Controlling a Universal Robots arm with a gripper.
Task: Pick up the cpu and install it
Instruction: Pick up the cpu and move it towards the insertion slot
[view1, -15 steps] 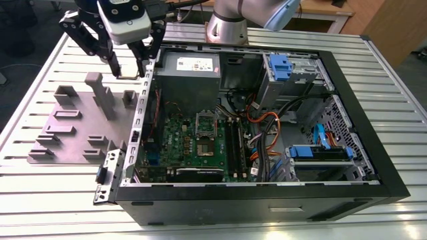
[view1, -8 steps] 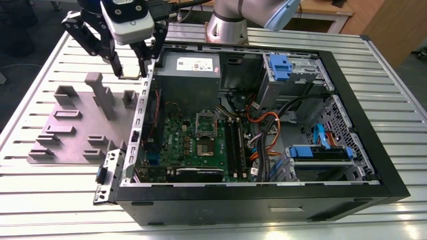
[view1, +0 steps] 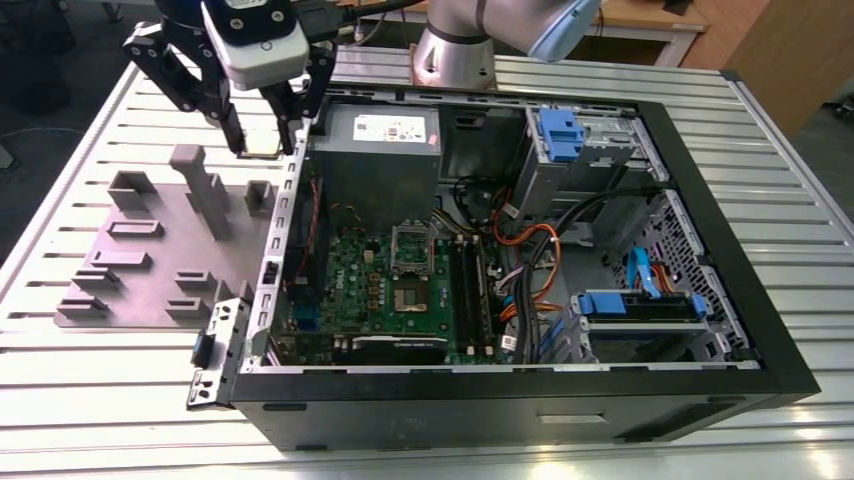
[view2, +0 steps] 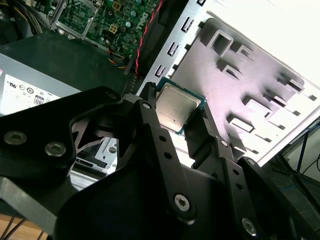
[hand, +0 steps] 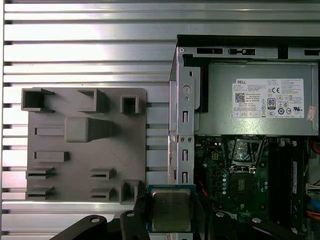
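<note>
Hand (view2: 176, 103) — cpu (hand: 171, 210) in its grip

Slatted aluminium table (view1: 94, 420), bright glare along its near edge. Brown wooden furniture (view1: 787, 55) behind it at the exterior view's right. Dark floor (view1: 54, 110) behind it at the exterior view's left.

Lab/workshop: alu bench (view1: 107, 400), open PC (view1: 534, 415)

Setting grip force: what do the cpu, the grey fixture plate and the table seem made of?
The cpu: silvery metal lid, dull sheen, on a green board edge. The grey fixture plate: matte, probably plastic. The table: bright ribbed metal, likely aluminium, by its glare.
</note>
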